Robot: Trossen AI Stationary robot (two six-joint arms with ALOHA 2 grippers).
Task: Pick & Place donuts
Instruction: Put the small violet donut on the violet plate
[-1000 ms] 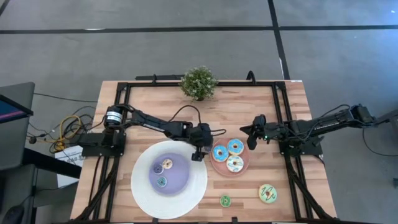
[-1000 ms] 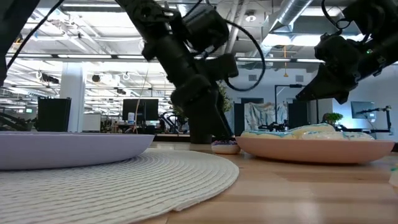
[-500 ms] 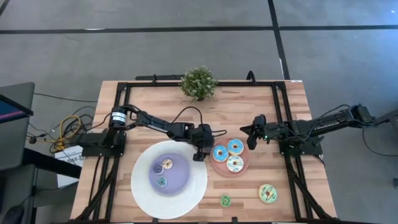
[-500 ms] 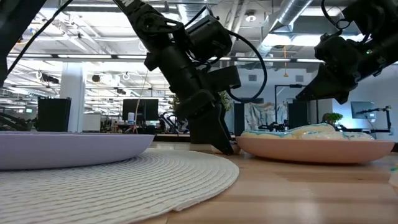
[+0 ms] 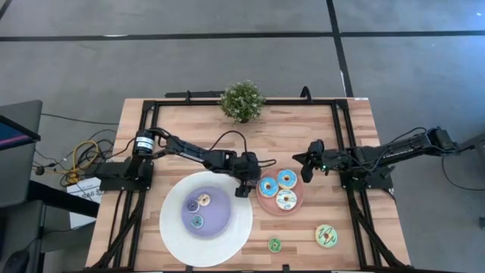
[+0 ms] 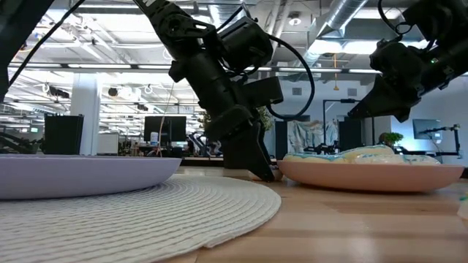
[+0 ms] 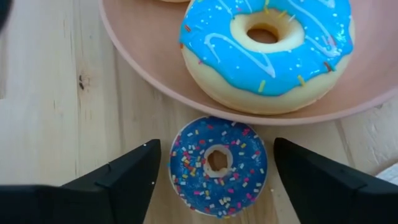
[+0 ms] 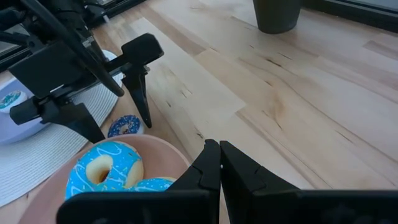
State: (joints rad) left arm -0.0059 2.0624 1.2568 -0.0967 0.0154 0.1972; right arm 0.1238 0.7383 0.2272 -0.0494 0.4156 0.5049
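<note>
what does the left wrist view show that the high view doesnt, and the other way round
Only the left wrist view shows the tiny dark blue donut lying on the wood between the left end effector's open fingers; from above the arm hides it.

Only the high view shows the white-and-purple plate holding three tiny donuts, the green donuts near the front edge, the plant, and the right end effector waiting, shut.

Both show the pink plate and its light blue donut.
</note>
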